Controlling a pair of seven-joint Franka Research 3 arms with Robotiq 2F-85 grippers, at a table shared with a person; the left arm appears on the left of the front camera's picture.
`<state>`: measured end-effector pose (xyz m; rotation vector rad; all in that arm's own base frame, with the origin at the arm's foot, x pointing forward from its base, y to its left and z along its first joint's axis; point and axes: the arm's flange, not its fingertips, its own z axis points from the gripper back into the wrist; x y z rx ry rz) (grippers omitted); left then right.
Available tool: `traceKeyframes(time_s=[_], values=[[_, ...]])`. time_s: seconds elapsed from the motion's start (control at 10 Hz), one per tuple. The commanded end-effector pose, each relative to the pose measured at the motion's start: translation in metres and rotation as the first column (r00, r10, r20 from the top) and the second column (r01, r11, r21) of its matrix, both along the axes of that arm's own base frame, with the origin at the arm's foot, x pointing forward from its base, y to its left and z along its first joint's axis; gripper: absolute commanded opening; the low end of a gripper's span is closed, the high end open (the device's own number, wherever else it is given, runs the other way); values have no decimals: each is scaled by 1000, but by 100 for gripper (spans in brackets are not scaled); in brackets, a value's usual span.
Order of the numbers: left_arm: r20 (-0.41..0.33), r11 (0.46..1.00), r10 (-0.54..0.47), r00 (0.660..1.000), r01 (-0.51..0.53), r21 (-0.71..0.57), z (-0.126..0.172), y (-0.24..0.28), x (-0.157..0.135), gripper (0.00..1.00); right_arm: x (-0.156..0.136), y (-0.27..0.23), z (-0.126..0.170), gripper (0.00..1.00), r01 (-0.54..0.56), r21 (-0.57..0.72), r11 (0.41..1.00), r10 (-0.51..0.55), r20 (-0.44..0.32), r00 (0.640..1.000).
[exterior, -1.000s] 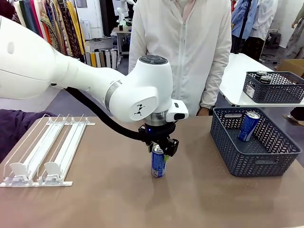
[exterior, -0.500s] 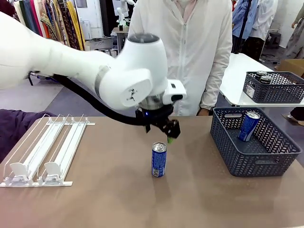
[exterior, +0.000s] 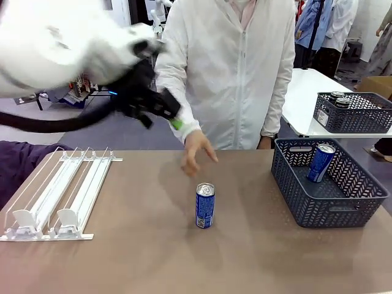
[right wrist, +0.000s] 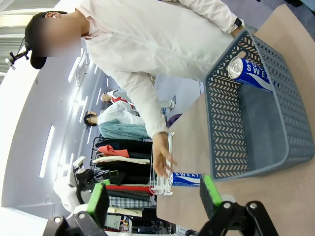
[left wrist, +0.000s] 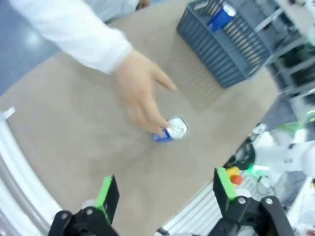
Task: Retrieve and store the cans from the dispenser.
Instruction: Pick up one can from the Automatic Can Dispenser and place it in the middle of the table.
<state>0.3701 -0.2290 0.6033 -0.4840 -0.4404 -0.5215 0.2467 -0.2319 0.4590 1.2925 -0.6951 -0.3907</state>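
Mid-tabletop [exterior: 122, 257], a blue Pocari Sweat can [exterior: 204, 206] stands upright, a person's hand [exterior: 195, 151] just above. Left gripper [exterior: 160, 110] hovers high, jaws open; right gripper [right wrist: 155, 194] open. Empty dispenser [exterior: 58, 193] left, basket [exterior: 327, 202] with another can [exterior: 320, 162] right.

White capital letters "SWEAT" run along the side of a blue aluminium drink can with a silver top [right wrist: 184, 179], standing on the brown table beyond the right gripper's [right wrist: 156, 199] open green-padded fingers. A second blue aluminium can [right wrist: 250, 73], standing inside the dark grey lattice plastic basket [right wrist: 248, 169] nearer to that gripper, shows the white letters "SWE". No other print is legible.
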Motion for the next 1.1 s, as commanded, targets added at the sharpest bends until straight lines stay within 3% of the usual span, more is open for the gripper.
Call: traceKeyframes(time_s=[0.0,0.2,0.4,0.7,0.9,1.0], values=[[-83,986,93,992,-103,-134,-6,110,2,100,4,0,4,100,9,14,1000,-10,28,1000],[-197,938,151,969,-203,-282,-13,209,4,100,4,0,4,100,9,14,1000,-10,28,1000],[-295,863,194,935,-306,-402,-44,291,-7,100,4,0,4,100,9,14,1000,-10,28,1000],[-384,745,245,890,-426,-513,-98,356,-35,100,4,0,4,100,9,14,1000,-10,28,1000],[-418,730,222,881,-434,-528,-120,365,-37,100,4,0,4,100,9,14,1000,-10,28,1000],[-410,745,262,874,-453,-490,-106,369,-39,100,4,0,4,100,9,14,1000,-10,28,1000]])
